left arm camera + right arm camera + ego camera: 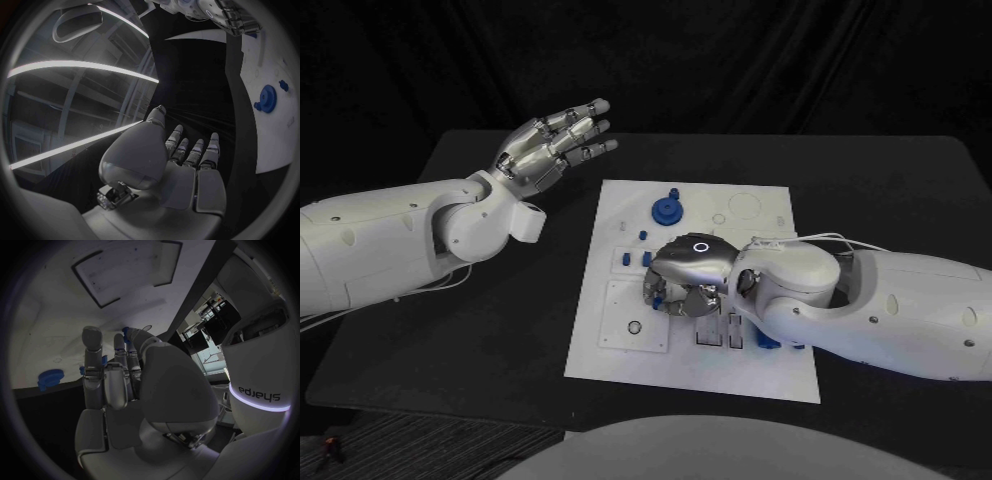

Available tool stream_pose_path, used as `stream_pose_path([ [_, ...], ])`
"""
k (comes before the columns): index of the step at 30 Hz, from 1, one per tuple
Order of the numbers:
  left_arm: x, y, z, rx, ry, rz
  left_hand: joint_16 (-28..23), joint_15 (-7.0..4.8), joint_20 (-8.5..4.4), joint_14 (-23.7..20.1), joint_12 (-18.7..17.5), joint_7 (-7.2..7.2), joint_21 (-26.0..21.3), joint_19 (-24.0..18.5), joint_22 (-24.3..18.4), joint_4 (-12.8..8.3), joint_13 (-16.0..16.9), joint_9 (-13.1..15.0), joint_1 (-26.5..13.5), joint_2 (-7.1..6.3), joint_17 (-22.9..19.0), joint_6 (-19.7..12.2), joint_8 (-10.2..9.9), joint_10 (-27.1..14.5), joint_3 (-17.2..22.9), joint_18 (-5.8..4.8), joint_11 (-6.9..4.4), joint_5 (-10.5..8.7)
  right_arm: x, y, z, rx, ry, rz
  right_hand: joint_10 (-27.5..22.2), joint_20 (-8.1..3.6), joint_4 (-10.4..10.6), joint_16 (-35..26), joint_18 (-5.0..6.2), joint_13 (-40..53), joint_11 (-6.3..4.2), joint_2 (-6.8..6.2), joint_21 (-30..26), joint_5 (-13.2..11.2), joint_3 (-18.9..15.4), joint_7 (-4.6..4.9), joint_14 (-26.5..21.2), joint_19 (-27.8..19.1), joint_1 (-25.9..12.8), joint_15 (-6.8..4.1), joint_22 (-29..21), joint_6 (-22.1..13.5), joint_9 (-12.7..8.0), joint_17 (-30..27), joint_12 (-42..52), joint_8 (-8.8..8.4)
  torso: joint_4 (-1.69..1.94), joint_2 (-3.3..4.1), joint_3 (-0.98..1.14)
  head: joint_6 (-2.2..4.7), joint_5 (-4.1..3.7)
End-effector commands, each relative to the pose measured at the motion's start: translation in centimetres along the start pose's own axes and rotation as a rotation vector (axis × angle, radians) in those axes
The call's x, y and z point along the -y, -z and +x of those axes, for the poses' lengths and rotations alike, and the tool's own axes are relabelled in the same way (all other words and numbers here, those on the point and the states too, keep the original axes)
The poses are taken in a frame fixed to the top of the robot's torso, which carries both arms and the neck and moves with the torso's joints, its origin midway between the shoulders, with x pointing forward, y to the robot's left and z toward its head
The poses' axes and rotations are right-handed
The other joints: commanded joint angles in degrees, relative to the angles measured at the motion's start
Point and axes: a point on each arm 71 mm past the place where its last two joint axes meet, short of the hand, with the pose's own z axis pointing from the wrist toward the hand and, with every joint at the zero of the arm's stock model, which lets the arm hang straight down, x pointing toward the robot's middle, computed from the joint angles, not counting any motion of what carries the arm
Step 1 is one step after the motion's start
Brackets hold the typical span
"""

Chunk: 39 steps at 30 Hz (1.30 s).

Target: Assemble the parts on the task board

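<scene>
The white task board [625,340] lies in the middle of the table. A blue gear [669,210] sits on its far part, and small blue parts [629,258] stand near its left edge. My right hand [687,275] is low over the board's middle, fingers pointing down at it. In the right wrist view, small blue parts [127,332] show between the fingers of the right hand [119,375]; whether one is held is hidden. My left hand [557,140] is raised left of the board, fingers spread and holding nothing.
More blue parts [764,342] lie on the board by my right forearm. The left wrist view shows my left hand [181,160], the board's edge [278,145], the blue gear [267,97] and my right hand [231,17]. Bare black table [488,330] lies left of the board.
</scene>
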Motion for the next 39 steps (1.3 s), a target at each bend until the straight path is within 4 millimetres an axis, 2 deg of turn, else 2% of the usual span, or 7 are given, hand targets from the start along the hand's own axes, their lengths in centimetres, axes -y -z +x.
stream_pose_path([
  [1, 0.5, 0.0, 0.1, -0.01, 0.018, 0.086, 0.34, 0.11, -0.16, 0.36, 0.27, 0.41, 0.23, 0.35, -0.02, -0.29, 0.06, 0.08, 0.37, 0.45, 0.09, 0.03, 0.35, 0.04, 0.02, -0.66, 0.51, 0.33, 0.0, 0.0, 0.4, -0.017, 0.003, 0.013, 0.42, -0.19, -0.39, -0.27, 0.33, 0.04, -0.12, 0.41, -0.15, 0.29, 0.1, 0.19, 2.2, -0.23, 0.18, -0.31, 2.26, 0.08, 0.05, -0.06, -0.21, -0.2, 0.0, 0.0, -0.01, 0.02, 0.08],
  [9, 0.5, 0.0, 0.1, -0.011, 0.019, 0.083, 0.38, 0.17, -0.16, 0.4, 0.31, 0.45, 0.24, 0.39, -0.02, -0.34, 0.06, 0.08, 0.41, 0.51, 0.1, 0.03, 0.37, 0.05, 0.07, -0.68, 0.55, 0.35, 0.0, 0.1, 0.5, -0.024, 0.003, 0.014, -0.22, -0.07, -0.6, -0.38, 0.31, 0.01, 0.25, 0.32, -0.65, -0.01, 0.13, 0.59, 2.12, -0.42, -0.2, -0.04, 2.25, -1.18, -0.41, -0.21, -0.66, -1.28, 0.02, 0.0, 0.0, 0.02, -0.01],
  [14, 0.4, -0.1, 0.1, -0.012, 0.02, 0.079, 0.45, 0.23, -0.16, 0.46, 0.33, 0.48, 0.25, 0.43, 0.0, -0.38, 0.06, 0.09, 0.45, 0.56, 0.12, 0.04, 0.38, 0.04, 0.11, -0.7, 0.59, 0.38, 0.0, 0.1, 0.5, -0.022, 0.003, 0.003, -7.27, 1.25, 0.15, -1.07, 0.11, -1.15, 2.85, -0.66, -4.07, -4.38, 0.19, 3.03, 1.49, -1.43, -2.35, 2.11, 1.56, -9.38, -3.26, -1.54, -3.78, -5.57, 0.01, 0.0, 0.01, 0.02, 0.03],
  [16, 0.4, -0.1, 0.1, -0.012, 0.02, 0.078, 0.45, 0.23, -0.16, 0.46, 0.33, 0.48, 0.25, 0.43, 0.0, -0.38, 0.06, 0.09, 0.45, 0.56, 0.12, 0.04, 0.38, 0.04, 0.11, -0.7, 0.59, 0.38, 0.0, 0.1, 0.5, -0.022, 0.003, -0.001, -11.11, 1.9, 0.38, -1.39, 0.22, -1.9, 3.78, -1.14, -6.2, -6.65, -0.38, 1.57, 1.04, -2.05, -2.92, 2.88, 1.02, -12.38, -4.36, -2.26, -5.07, -5.46, 0.01, 0.0, 0.01, 0.02, 0.07],
  [24, 0.4, 0.0, 0.0, -0.011, 0.019, 0.072, 0.47, 0.3, -0.16, 0.48, 0.28, 0.52, 0.25, 0.45, -0.05, -0.44, 0.05, 0.07, 0.47, 0.6, 0.12, -0.09, 0.37, 0.01, 0.14, -0.72, 0.63, 0.37, 0.1, 0.2, 0.5, -0.023, 0.003, -0.006, -21.73, 3.05, 3.09, -2.25, 1.3, -4.07, 5.06, -0.58, -11.17, -11.4, -8.52, -0.74, -0.58, -3.23, -1.14, 3.26, -0.73, -19.41, -7.86, -4.45, -4.65, -5.09, 0.01, 0.0, 0.01, 0.02, 0.06],
  [35, 0.4, 0.1, 0.0, -0.01, 0.02, 0.065, 0.56, 0.4, -0.15, 0.57, 0.3, 0.57, 0.26, 0.48, -0.08, -0.54, 0.05, 0.07, 0.53, 0.62, 0.14, -0.11, 0.37, -0.01, 0.18, -0.75, 0.68, 0.41, 0.9, 1.9, -0.6, 0.091, -0.003, -0.011, -27.81, 3.11, 12.27, -2.84, 1.36, -4.98, 5.57, -2.95, -13.05, -12.44, -12.69, -1.44, -1.74, -3.26, 4.38, 3.13, -1.53, -22.22, -10.28, -6.15, -0.5, -4.94, 0.01, 0.0, 0.01, 0.02, 0.03],
  [39, 0.4, 0.2, 0.0, -0.01, 0.021, 0.062, 0.64, 0.47, -0.15, 0.65, 0.31, 0.6, 0.27, 0.52, -0.06, -0.62, 0.05, 0.07, 0.57, 0.63, 0.16, -0.12, 0.38, -0.02, 0.21, -0.77, 0.71, 0.46, 1.8, 3.2, -2.6, 0.147, 0.008, 0.013, -27.07, 3.18, 12.82, -2.24, 1.3, -4.77, 5.39, -2.51, -13.15, -12.22, -12.91, -0.05, -1.19, -2.82, 3.78, 3.32, -1.55, -19.07, -10.0, -5.11, 1.29, -3.79, -0.01, 0.0, 0.02, 0.02, -0.16],
])
